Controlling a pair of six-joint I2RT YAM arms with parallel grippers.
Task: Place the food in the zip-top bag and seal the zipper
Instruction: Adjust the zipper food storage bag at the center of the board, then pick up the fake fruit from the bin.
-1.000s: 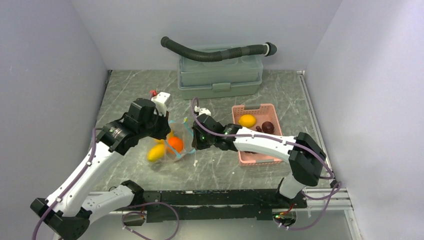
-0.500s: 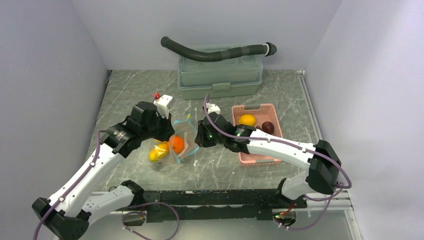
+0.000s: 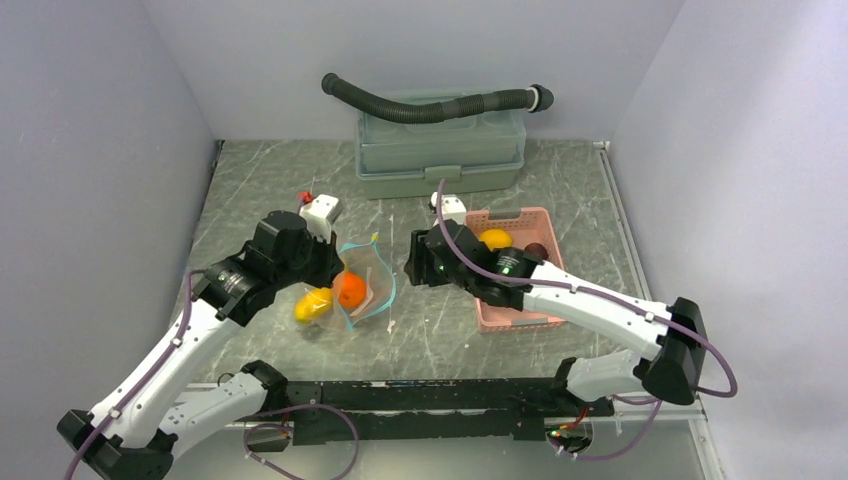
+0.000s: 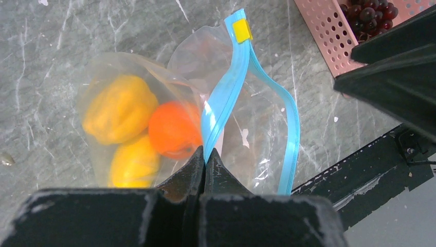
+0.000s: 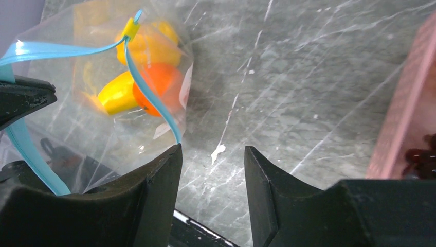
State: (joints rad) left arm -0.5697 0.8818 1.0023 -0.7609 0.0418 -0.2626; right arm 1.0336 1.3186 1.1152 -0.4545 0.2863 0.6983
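The clear zip-top bag (image 3: 368, 285) lies left of centre with its mouth open. Inside it are an orange ball (image 4: 174, 128) and two yellow lemons (image 4: 119, 108). The teal-blue zipper (image 4: 226, 98) has a yellow slider (image 4: 241, 30) at its far end. My left gripper (image 4: 204, 152) is shut on the near zipper strip and holds that edge up. My right gripper (image 5: 212, 149) stands open just right of the bag's mouth, nothing between its fingers. A third lemon (image 3: 494, 240) and the purple grape bunch (image 3: 536, 250) lie in the pink basket (image 3: 500, 318).
A grey-green lidded box (image 3: 440, 150) stands at the back with a black corrugated hose (image 3: 430, 105) lying on top. Grey walls close in on the left, the right and the back. The right arm crosses over the basket's left side.
My right gripper has opened, let go of the bag's mouth edge and drawn back to the right toward the basket. The left gripper still holds the zipper strip.
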